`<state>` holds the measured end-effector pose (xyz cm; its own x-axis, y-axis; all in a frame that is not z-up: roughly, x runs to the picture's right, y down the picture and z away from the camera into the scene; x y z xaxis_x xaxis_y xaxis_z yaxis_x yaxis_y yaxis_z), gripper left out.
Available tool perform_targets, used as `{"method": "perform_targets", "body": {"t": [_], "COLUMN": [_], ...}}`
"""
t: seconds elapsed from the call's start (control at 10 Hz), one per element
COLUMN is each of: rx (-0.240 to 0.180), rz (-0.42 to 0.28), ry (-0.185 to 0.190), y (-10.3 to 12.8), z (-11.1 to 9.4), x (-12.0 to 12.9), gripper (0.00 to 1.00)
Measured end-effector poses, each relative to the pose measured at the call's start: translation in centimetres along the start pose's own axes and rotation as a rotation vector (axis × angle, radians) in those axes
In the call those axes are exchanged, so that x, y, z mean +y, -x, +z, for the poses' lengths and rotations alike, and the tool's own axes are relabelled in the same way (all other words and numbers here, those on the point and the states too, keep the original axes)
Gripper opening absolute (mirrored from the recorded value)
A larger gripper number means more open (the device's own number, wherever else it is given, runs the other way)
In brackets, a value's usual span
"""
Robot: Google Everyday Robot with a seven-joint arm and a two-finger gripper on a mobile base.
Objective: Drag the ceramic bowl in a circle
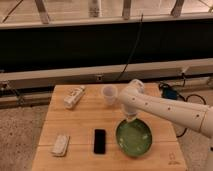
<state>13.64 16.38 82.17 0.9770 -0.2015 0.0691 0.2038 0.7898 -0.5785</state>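
End effector: the white arm's two-finger end effector (131,118) points down at the bowl's far rim with its fingers together. It seems to be pinched on that rim, though the contact itself is hard to make out.
Task object: the shallow round green glazed ceramic bowl (134,138) sits upright on the front right part of the pale wooden counter (80,125).
Governing relation: the bowl's centre lies toward the counter's near edge from the end effector, so the bowl would likely trail behind the grip point.
Axis: the bowl is round, with no long axis to align.
Neighbours: a small translucent white cup (109,95) stands just beyond the end effector, and a flat black phone (100,141) lies beside the bowl's left edge.
Constraint (judged): the circle should stay clear of these two.
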Motion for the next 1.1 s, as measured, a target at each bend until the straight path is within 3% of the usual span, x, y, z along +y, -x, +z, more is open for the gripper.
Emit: {"method": "perform_targets", "body": {"t": [1.1], "rx": [-0.02], "rz": [0.007], "ry": [0.001], "y": [-0.23], "z": [0.07], "x": [0.1], "gripper": [0.02]}}
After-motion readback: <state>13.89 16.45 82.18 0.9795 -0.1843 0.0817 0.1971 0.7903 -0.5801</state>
